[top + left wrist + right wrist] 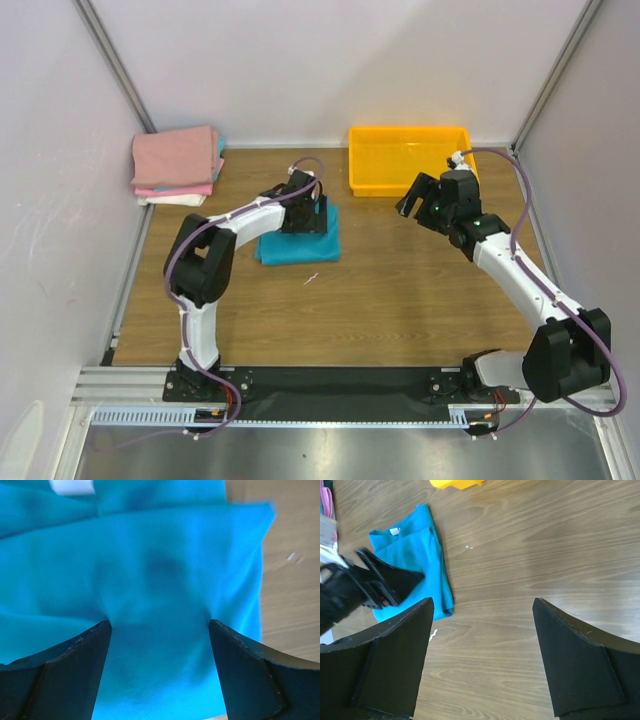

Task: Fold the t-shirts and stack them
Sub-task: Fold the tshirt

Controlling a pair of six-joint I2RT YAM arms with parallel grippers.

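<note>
left hand (160,624) spread on teal tee (165,565) | neck label (72,486) (white) hidden overhead

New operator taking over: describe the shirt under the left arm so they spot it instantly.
On the wooden table, look just left of centre, under the left gripper. The t-shirt there is a flat teal-blue rectangle lying alone; the other shirts, pink on top, are piled in the far-left corner.
</note>
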